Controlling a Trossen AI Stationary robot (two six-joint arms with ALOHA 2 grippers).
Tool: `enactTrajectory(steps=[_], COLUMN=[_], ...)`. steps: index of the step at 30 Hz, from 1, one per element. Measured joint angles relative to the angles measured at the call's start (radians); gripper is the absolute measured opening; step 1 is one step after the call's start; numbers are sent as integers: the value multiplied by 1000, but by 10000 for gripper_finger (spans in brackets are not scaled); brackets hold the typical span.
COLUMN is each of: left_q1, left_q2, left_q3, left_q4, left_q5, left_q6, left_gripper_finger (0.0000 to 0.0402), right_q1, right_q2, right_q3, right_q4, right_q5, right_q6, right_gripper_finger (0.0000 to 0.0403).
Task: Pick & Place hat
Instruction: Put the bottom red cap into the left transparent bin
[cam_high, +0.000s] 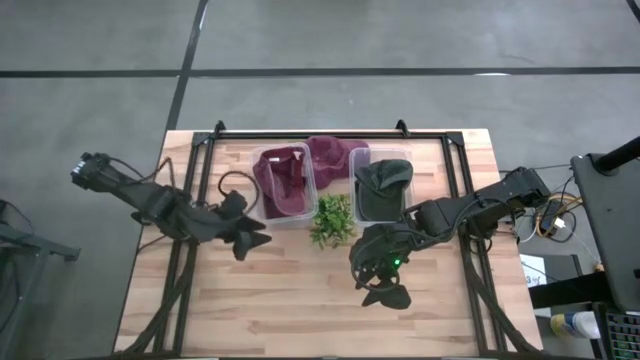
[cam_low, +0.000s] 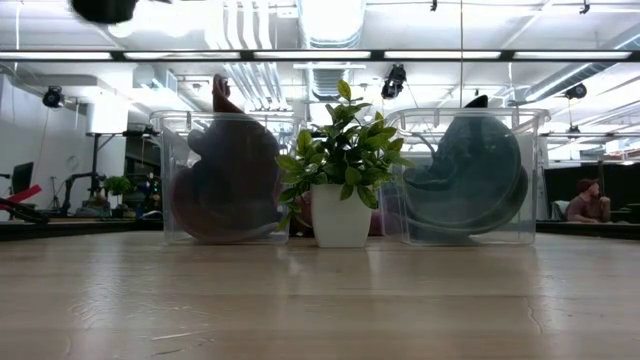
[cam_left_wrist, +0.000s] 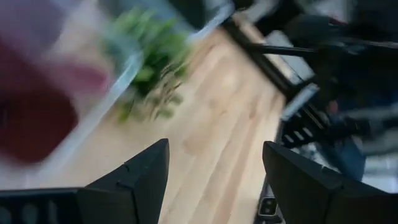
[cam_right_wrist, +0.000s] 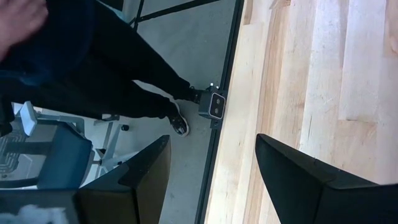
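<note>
Your high cam looks straight down on the whole desk (cam_high: 300, 290). Low cam sits at desk-top level, facing across to the two bins and the plant (cam_low: 340, 165); high shares that plant (cam_high: 332, 220). Left wrist cam looks past its own fingers (cam_left_wrist: 140, 180), close on the same plant. Right wrist cam looks past the desk edge (cam_right_wrist: 227, 134) to the floor.

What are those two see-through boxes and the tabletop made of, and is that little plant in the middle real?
Boxes: clear glossy plastic, apparently; hats show through. Tabletop: pale wood planks with visible seams and grain, satin finish. Plant: glossy green leaves in a matte white pot; real or artificial, can't tell.
</note>
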Motion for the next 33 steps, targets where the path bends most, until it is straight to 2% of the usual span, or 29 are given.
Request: enactTrajectory(steps=[6, 11, 20, 27, 33], left_q1=[30, 31, 42, 93, 140], left_q2=[21, 108, 365, 522, 582], left_q3=[154, 254, 453, 526, 511], left_q4=[-58, -220, -495, -694, -708], left_q5=[51, 32, -122, -155, -225], left_q6=[467, 728, 1182, 1371, 1478], left_gripper_finger=[250, 250, 250, 250, 248], right_q1=[0, 0, 0, 0, 0], right_q2=[0, 0, 0, 0, 0], right_q3=[0, 0, 0, 0, 0], right_q4=[0, 0, 0, 0, 0], right_q5=[0, 0, 0, 0, 0], right_q6=[0, 0, 0, 0, 0], right_gripper_finger=[228, 228, 228, 228, 228])
